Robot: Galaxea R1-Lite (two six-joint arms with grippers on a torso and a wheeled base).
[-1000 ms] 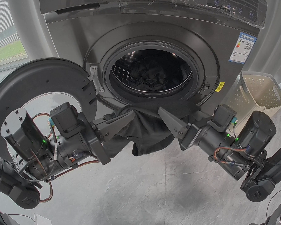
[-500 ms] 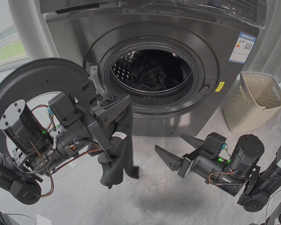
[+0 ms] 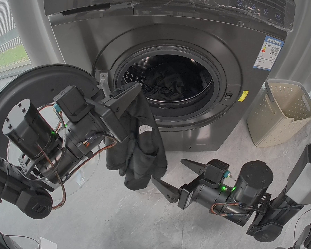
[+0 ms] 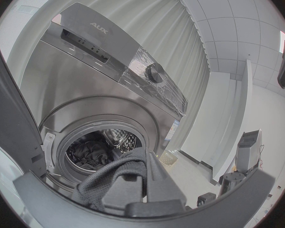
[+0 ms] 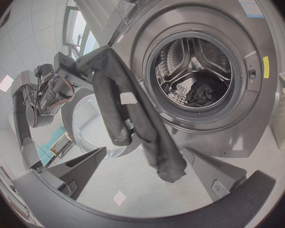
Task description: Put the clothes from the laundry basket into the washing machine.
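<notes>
A black garment [image 3: 138, 146] hangs in a long fold from the left gripper [image 3: 133, 89], whose jaws are pressed together on the cloth's upper edge, just in front of the left rim of the washing machine's [image 3: 197, 28] round opening. The garment is outside the drum, draped down past the machine's front panel with a small white label [image 3: 145, 128] showing on its side, and its lower end dangles above the grey tiled floor [image 3: 128, 218]. Below and to the right, the right gripper [image 3: 166, 170] sits low over the floor with its jaws spread wide and holding nothing, their tips close to the hanging hem; whether they touch it cannot be told. Inside the drum lies a heap of dark clothes [image 3: 166, 80]. The machine's round door [image 3: 41, 83] stands swung open on the left, behind the left arm. A beige perforated laundry basket [image 3: 283, 111] stands on the floor to the machine's right, tilted, beside its front corner
</notes>
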